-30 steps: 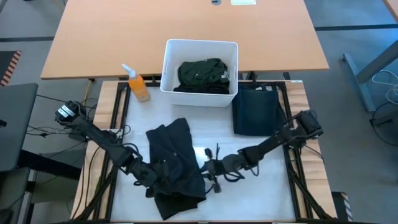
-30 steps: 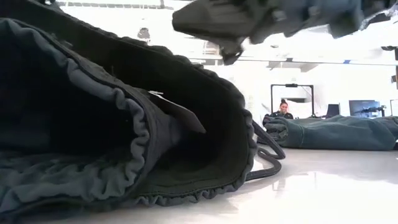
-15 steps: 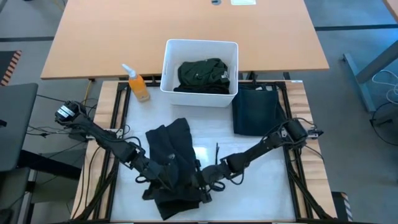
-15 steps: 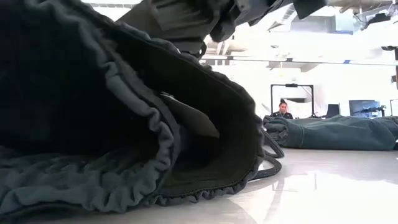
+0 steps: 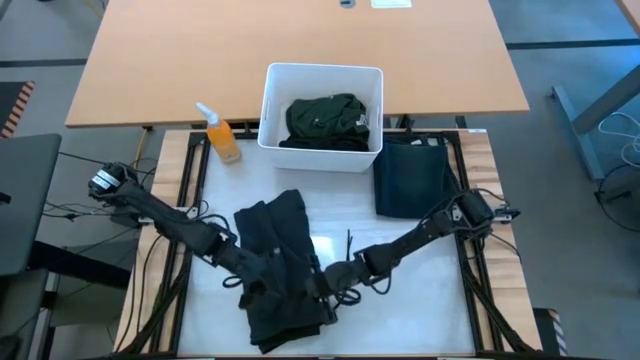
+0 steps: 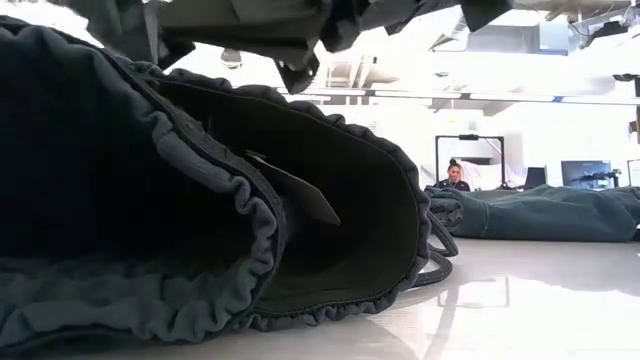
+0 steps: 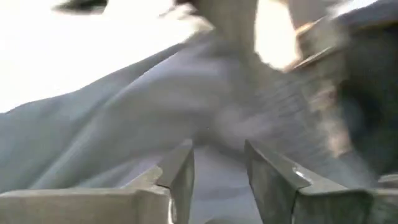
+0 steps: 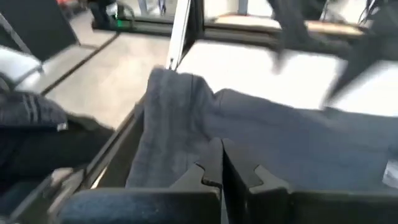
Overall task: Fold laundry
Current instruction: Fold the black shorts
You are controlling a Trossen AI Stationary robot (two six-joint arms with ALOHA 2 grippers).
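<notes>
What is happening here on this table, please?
The two robot arms are folding a black garment on the white table. Both claws are down at its near part: the left claw has its fingers apart over the cloth, and the right claw is shut at the garment's edge. Folded navy trousers lie on the right, and a green shirt waits in the white bin.

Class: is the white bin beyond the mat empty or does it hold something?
Not empty. The white bin holds a crumpled dark green garment, seen from above.
</notes>
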